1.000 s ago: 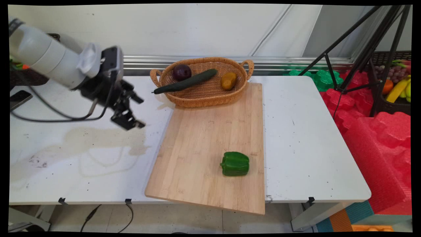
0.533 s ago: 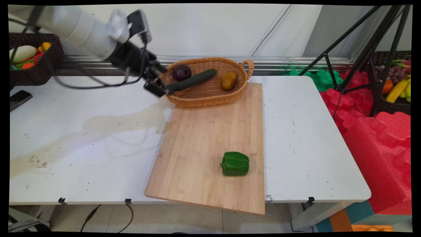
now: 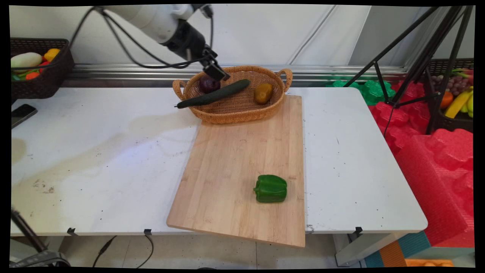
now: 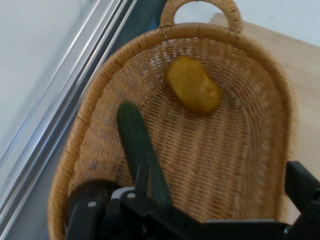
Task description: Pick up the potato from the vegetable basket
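the hand (image 3: 215, 71) is hovering over the wicker basket (image 3: 242, 110) at the tabletop's (image 3: 94, 151) far edge, fingers spread wide and holding nothing, just above the purple onion (image 3: 207, 85), with the cucumber (image 4: 137, 145) and potato (image 4: 194, 91) lying beside it.

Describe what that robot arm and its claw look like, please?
The arm is built of smooth, rounded white tube sections and ends in a black wrist piece. Its gripper is black too, made of angular bars and linkages with two fingers. Thin black cables hang from the arm in loose loops. No lettering shows on the part in view.
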Controlling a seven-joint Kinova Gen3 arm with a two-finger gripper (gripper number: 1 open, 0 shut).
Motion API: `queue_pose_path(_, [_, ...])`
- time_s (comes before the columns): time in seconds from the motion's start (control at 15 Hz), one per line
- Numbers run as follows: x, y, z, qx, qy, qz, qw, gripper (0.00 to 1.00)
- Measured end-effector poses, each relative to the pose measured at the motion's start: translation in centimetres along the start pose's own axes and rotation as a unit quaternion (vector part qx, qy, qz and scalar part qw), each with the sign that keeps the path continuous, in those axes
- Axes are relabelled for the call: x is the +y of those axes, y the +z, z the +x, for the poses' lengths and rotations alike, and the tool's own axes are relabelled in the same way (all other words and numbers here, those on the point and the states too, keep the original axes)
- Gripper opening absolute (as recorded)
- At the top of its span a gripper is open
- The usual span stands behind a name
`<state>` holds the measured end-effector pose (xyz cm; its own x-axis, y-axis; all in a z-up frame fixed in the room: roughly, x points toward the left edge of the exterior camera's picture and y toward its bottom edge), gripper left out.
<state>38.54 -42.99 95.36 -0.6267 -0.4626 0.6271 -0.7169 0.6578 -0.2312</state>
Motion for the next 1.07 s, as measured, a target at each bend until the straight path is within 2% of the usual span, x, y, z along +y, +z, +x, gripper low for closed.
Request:
queue_pose_path(0.2, [-1.0,3.6,1.8,-0.016,-0.010,0.003,0.9998,1.00])
queue_pose_path(0.47, [-1.9,8.7,3.5,-0.037,-0.015,-0.003,0.9992,1.00])
queue_pose_path(0.73, [-2.1,14.1,5.0,-0.050,-0.021,-0.019,0.9983,1.00])
queue_pose_path(1.07, [-1.8,19.5,6.2,-0.057,-0.034,-0.036,0.9971,1.00])
